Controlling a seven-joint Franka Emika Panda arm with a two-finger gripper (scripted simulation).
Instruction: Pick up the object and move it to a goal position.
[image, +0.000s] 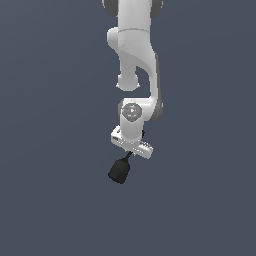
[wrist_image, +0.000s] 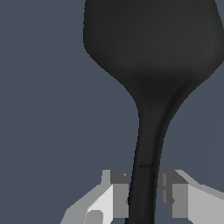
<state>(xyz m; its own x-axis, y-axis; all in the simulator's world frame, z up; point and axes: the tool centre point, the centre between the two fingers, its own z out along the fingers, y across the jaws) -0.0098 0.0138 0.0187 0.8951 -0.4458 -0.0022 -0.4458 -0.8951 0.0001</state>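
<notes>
The single gripper (image: 131, 151) has its two fingers (wrist_image: 117, 194) closed on the thin stem of the one black tool (image: 120, 170), whose heavy head hangs toward seven o'clock below the hand, so a quick swing could probably twist or slip it loose.

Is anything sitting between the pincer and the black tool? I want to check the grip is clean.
Nothing visible does. The pincer has a finger on each side of the black tool, at its thin stem, with no other thing in the gap. The wide head sticks out beyond the fingers.
</notes>
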